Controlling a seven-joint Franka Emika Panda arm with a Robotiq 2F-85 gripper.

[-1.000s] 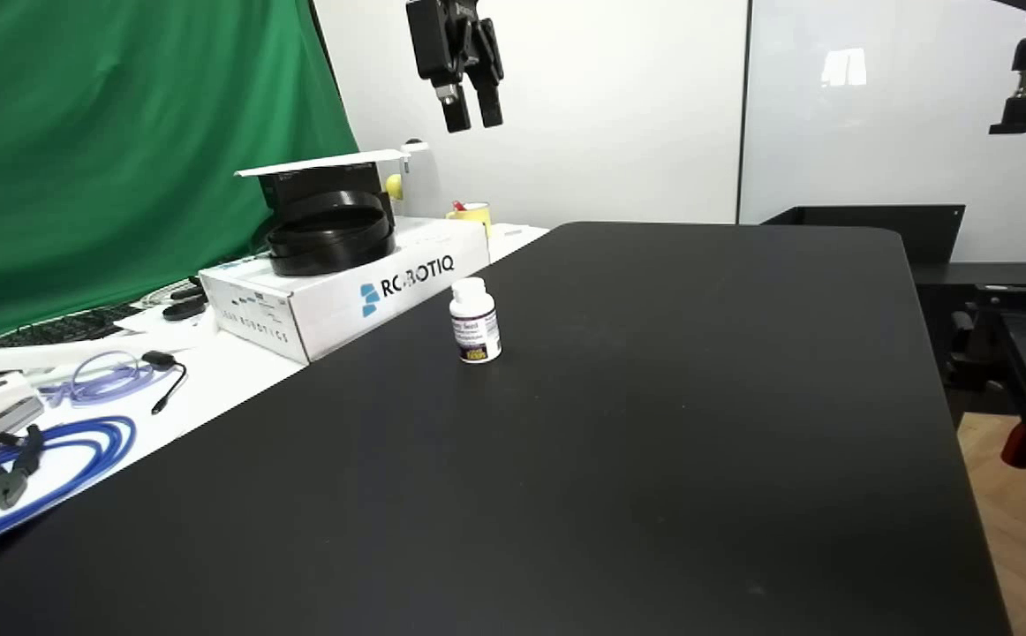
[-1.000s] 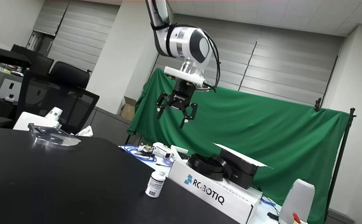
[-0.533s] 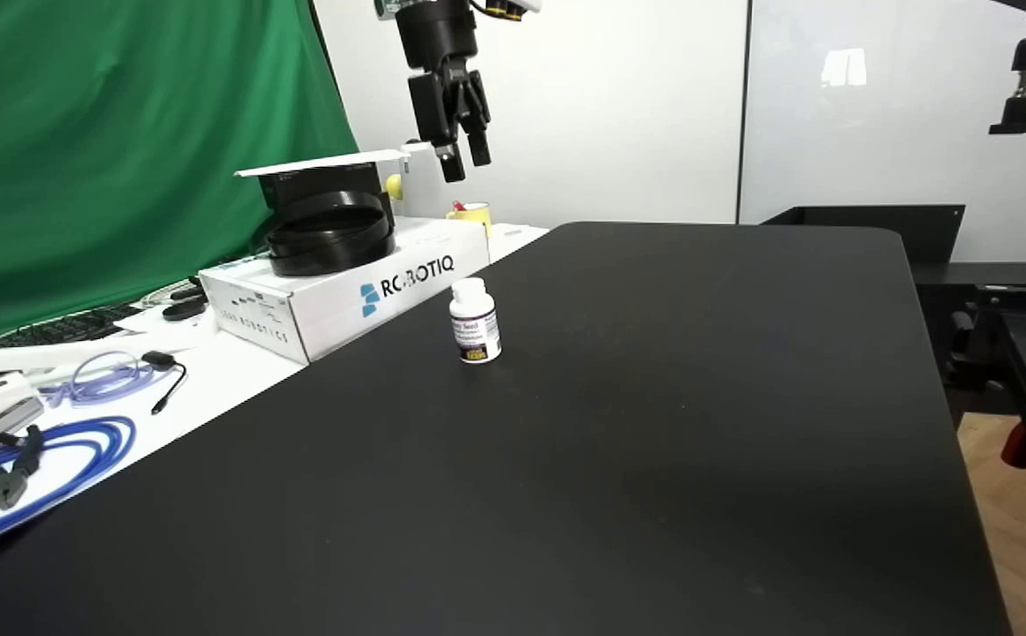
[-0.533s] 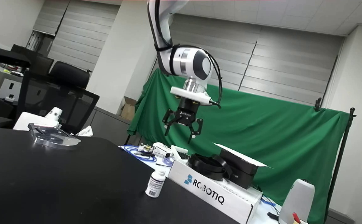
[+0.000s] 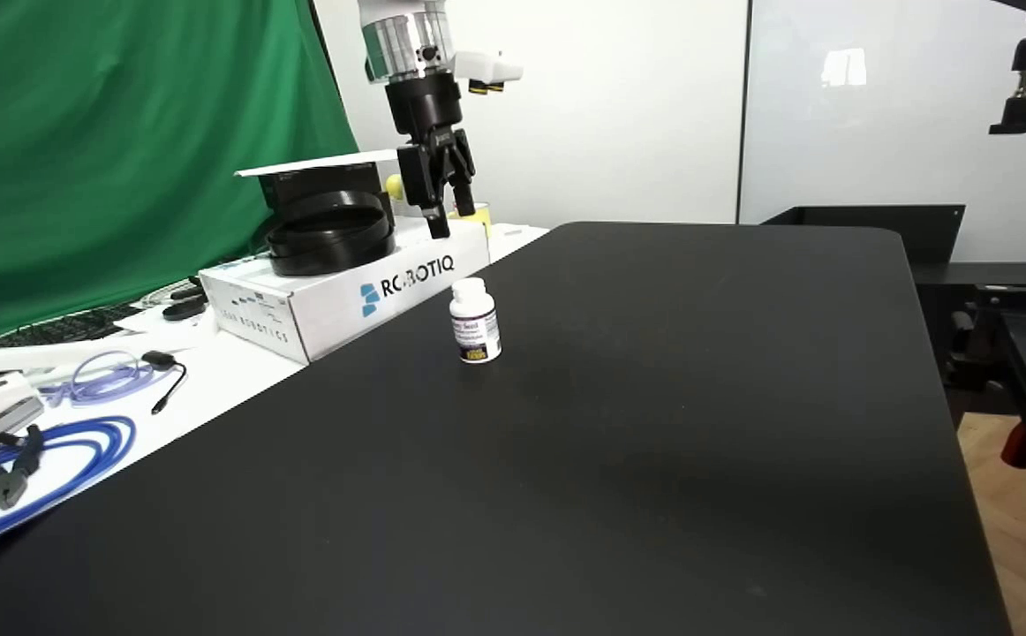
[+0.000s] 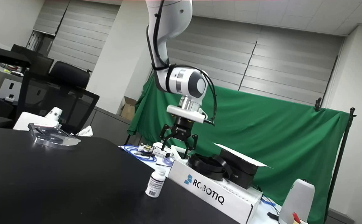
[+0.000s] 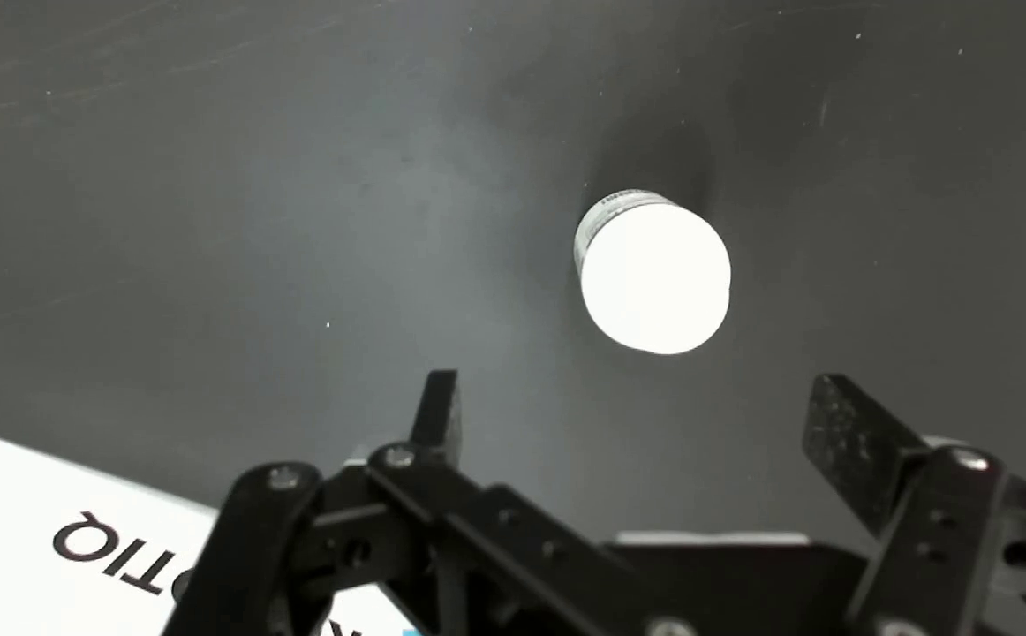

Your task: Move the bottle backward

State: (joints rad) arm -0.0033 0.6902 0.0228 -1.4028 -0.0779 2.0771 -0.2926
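gripper (image 7: 637,378): is descending since earlier frame; jaws are standing wide apart, holding nothing.
bottle (image 5: 476,323): is standing upright.

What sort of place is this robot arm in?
Most likely a robotics lab, perhaps within an office: the robot arm itself, a white box marked ROBOTIQ, and, in an exterior view, a mesh-backed office chair beyond the black table.

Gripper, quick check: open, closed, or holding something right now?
Gripper: open, holding nothing; the white bottle stands apart from it on the black table.
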